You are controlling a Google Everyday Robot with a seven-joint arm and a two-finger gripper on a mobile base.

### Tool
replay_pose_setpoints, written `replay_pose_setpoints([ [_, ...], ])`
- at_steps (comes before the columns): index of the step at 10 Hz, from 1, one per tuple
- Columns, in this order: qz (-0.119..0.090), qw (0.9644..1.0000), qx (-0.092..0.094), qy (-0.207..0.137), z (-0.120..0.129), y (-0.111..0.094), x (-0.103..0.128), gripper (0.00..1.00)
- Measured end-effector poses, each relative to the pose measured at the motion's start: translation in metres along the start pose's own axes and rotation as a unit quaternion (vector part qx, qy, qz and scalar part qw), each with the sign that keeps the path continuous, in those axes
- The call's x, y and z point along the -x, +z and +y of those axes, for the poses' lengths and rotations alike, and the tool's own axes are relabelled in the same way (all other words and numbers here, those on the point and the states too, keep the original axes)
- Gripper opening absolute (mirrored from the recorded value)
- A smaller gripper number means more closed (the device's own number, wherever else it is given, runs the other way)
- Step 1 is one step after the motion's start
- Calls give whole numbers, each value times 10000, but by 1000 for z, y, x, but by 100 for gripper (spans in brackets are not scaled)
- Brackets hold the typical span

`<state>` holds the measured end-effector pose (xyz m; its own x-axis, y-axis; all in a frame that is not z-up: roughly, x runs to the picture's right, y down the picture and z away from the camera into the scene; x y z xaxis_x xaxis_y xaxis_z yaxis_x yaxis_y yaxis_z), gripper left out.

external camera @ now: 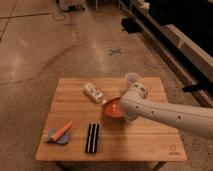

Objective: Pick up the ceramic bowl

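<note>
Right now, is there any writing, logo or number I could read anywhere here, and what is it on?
None can be read.
Wooden table: small dark mark at its near right corner, too blurred to read.
White bottle: printing, if any, is illegible.
Floor: an X-shaped mark, a sign rather than a word.
Ceramic bowl: pale swirls only, no text.
Gripper, at the bowl beneath the arm's white wrist: no label visible.

The white arm (170,114) reaches in from the right over the wooden tabletop (145,142); its gripper (122,107) sits at the ceramic bowl (112,108), covering the bowl's right side. A translucent cup (131,79) stands just behind; a white bottle (94,92) lies left of the bowl; a black bar (92,137) and an orange item on a blue cloth (60,133) lie nearer the front left.
</note>
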<state>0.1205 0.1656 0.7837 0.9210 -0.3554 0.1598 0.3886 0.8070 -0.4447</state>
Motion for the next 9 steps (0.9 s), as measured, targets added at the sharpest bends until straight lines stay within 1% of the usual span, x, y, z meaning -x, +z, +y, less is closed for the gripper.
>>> replay_pose_setpoints([
  [2,23,10000,-52,-57,-1,-3,0,0],
  [4,43,9998,-138,-122,-3,-13,-2,0],
  [9,92,9991,-292,-299,-6,-23,-2,0],
])
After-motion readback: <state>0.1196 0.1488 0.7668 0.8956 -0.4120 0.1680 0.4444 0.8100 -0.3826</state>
